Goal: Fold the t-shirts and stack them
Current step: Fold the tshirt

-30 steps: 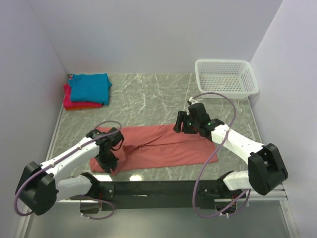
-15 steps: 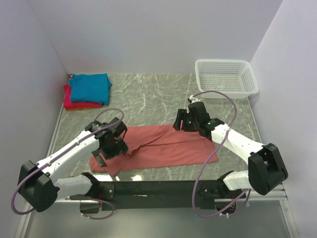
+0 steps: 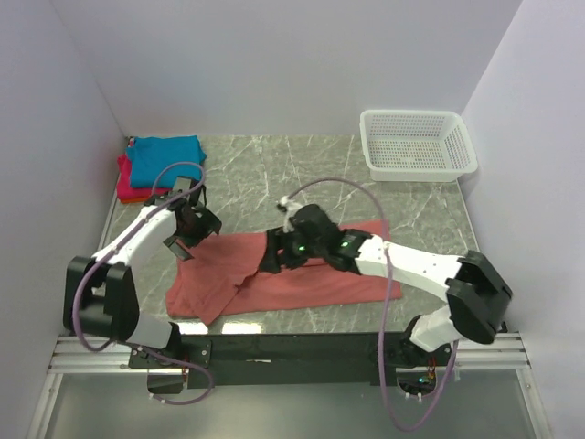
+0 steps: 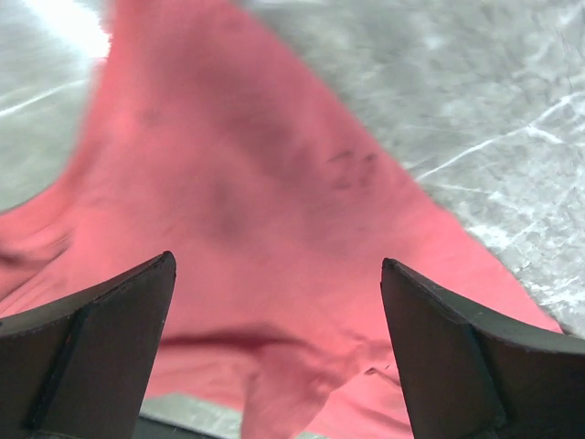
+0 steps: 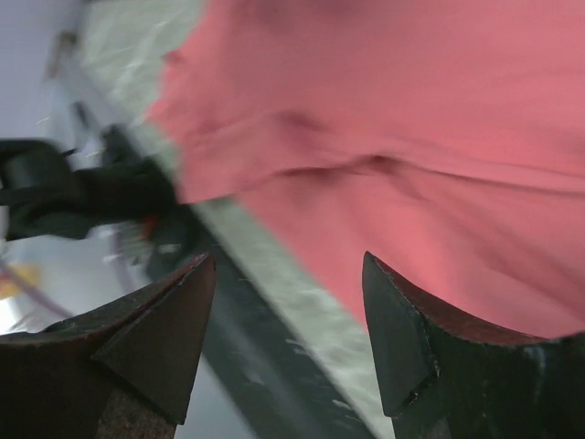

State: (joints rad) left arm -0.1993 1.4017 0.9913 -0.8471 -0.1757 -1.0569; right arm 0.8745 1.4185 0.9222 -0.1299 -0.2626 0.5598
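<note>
Room: pale walls stand on three sides of a grey marble table (image 3: pixel 274 174).
Task thing: the salmon-red t-shirt (image 3: pixel 311 285) lies spread out from left to right, close to the near edge of the table. Its left end is bunched up and has folds in it.
Stack: the teal-blue t-shirt (image 3: pixel 164 160) lies folded on top of the magenta-pink t-shirt (image 3: pixel 128 189) in the far left corner of the table, well apart from the salmon-red t-shirt.
Left arm: the left gripper (image 3: pixel 187 233) hangs over the far left part of the salmon-red t-shirt. In the left wrist view its two fingers (image 4: pixel 91 338) stand wide apart, with only red cloth below them. It holds nothing.
Right arm: the right gripper (image 3: pixel 274 256) is over the middle of the salmon-red t-shirt. In the right wrist view its fingers (image 5: pixel 146 347) are apart, and nothing sits between them.
Around: a white basket (image 3: pixel 411 114) stands in the far right corner of the table, well apart from all the shirts. A black rail (image 3: pixel 292 352) runs along the near edge. Purple cables (image 3: pixel 338 187) loop over both arms.
In the way: the right arm lies across the right half of the salmon-red t-shirt and hides some of it from above.
</note>
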